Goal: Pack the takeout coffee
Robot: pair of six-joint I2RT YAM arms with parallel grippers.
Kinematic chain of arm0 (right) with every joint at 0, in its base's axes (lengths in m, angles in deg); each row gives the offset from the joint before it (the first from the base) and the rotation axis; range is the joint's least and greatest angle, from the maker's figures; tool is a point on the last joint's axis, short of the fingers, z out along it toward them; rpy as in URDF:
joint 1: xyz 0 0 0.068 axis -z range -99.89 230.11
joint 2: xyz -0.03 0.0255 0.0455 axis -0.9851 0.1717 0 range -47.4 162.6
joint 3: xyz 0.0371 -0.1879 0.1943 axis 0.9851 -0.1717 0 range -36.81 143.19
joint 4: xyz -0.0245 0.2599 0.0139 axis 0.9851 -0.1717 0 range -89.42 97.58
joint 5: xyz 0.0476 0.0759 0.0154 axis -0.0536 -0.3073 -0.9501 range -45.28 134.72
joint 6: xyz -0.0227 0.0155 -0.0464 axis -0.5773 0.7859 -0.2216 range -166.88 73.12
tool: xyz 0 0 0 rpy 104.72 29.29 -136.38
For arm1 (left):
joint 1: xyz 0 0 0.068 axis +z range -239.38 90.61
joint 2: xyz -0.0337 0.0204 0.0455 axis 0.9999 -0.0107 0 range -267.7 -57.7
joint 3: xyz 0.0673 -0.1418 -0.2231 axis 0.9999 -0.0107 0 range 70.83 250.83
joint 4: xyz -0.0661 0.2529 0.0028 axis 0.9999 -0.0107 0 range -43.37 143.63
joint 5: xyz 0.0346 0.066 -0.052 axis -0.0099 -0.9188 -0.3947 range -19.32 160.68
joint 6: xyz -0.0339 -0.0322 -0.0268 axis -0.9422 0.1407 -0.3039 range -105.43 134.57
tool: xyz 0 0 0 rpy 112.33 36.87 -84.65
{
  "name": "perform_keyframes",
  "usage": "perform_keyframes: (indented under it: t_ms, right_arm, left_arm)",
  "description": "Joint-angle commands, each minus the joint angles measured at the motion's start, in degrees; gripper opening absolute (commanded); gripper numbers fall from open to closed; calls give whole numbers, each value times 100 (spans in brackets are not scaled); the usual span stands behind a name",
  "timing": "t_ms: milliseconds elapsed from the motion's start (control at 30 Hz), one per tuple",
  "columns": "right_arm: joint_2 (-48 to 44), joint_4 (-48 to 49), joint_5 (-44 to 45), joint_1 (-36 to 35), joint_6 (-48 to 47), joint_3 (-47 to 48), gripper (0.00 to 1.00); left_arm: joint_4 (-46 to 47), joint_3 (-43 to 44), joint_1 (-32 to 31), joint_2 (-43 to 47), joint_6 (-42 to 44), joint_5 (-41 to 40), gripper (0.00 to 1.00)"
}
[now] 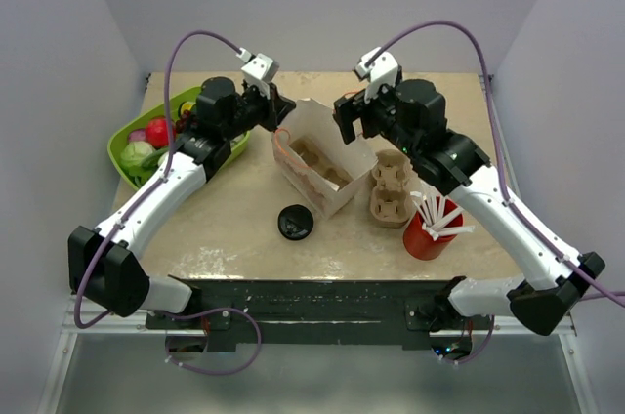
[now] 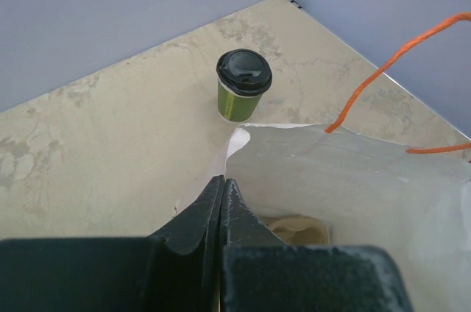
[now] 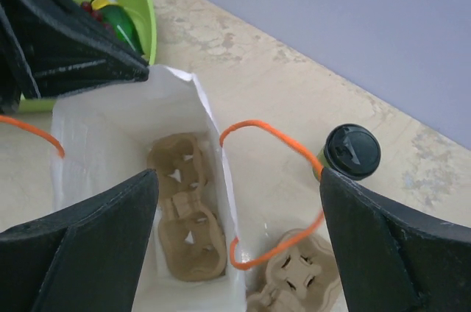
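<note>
Jaws of the left gripper (image 2: pixel 223 198) are pressed together on the rim of the tall white paper bag (image 2: pixel 353 194), at one corner of its mouth. Jaws of the right gripper (image 3: pixel 237 179) stand wide apart above the bag's open mouth, holding nothing. The small green paper cup (image 2: pixel 237 102), its round black plastic lid (image 2: pixel 244 71) on, stands upright on the beige bench (image 2: pixel 110 143) outside the bag, by its near corner and apart from it. A brown pulp cup carrier (image 3: pixel 184 209) lies in the bag's bottom.
</note>
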Motion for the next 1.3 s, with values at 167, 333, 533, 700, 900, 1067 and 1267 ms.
perform_keyframes:
  t_ms: [167,333,533,700,900,1067,1267]
  right_arm:
    - [762,-1868,1300,200,1192,1341,97]
    - [763,-1623,826,393,1281,1148,97]
    - [1254,-1412,114,587,1149,1358,96]
    - [1606,-1509,-809,631,728,1385,92]
    - [1615,-1368,-907,622,358,1156,93]
    - [1536,-1359,-889,631,314,1130,93]
    - [1553,-1315,-1021,631,306,1068,94]
  left_arm:
    - [-532,1211,30,-516,-275,-1070,77]
    - [-1483,2243,39,-1010,-513,-1913,97]
    - [-2054,2394,30,-650,-907,-3074,100]
    - [-2634,1797,30,122,-1347,-3523,100]
    - [-2346,558,30,1080,-2112,-3683,100]
    - [-2599,662,30,1108,-2288,-3612,100]
    - [-2547,609,30,1108,-2376,-3357,100]
